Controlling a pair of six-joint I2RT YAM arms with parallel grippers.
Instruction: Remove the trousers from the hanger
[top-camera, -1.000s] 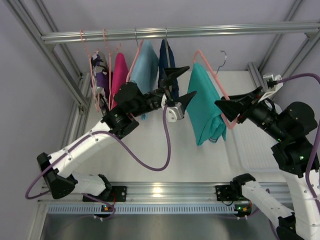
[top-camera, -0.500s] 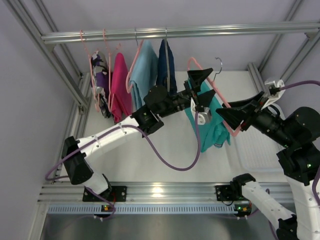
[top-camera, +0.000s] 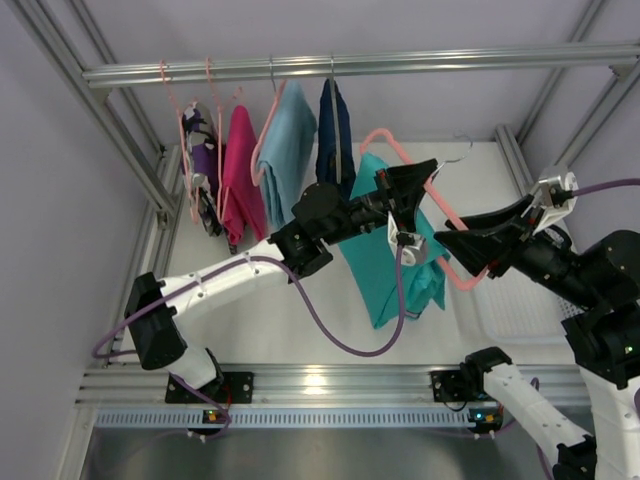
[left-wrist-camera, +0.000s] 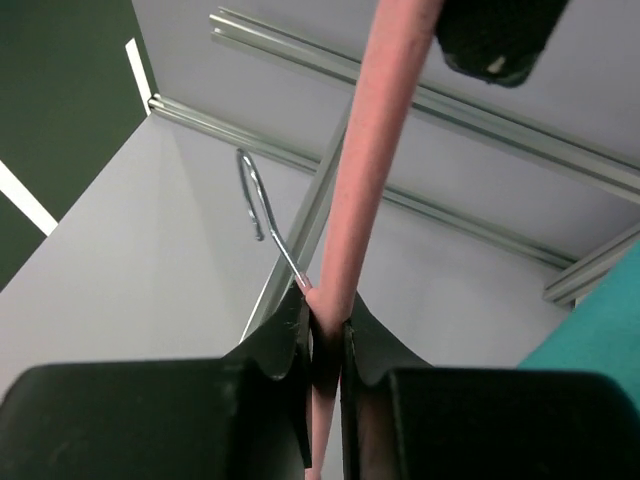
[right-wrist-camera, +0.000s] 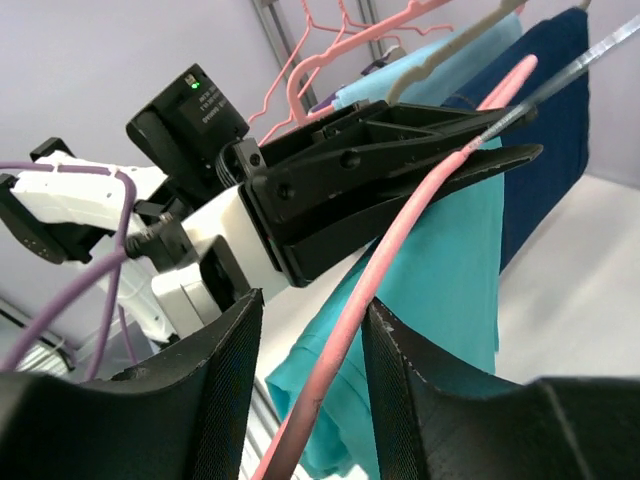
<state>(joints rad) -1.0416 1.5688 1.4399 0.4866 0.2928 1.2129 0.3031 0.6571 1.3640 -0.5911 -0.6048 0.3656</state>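
Note:
The salmon-pink hanger (top-camera: 385, 138) is off the rail and tilted over the table, with the teal trousers (top-camera: 380, 270) draped over it and hanging down. My left gripper (top-camera: 425, 180) is shut on the hanger's upper arm, just below the silver hook (left-wrist-camera: 255, 195). In the left wrist view both pads pinch the pink rod (left-wrist-camera: 370, 150) at my left gripper (left-wrist-camera: 325, 310). My right gripper (top-camera: 448, 245) is lower on the same hanger. Its fingers stand apart, and the rod (right-wrist-camera: 400, 240) runs between them at my right gripper (right-wrist-camera: 312, 305). The trousers (right-wrist-camera: 450, 270) hang behind.
The metal rail (top-camera: 350, 68) at the back carries a sky-blue garment (top-camera: 290, 140), a navy garment (top-camera: 335, 130) and a magenta one (top-camera: 240, 160) on other hangers. Frame posts stand at both sides. A white ribbed panel (top-camera: 510, 310) lies at the right.
My left gripper has reached right and closed on the hanger's upper arm. The hanger and trousers have swung left and lower. My right gripper still has the rod between its fingers.

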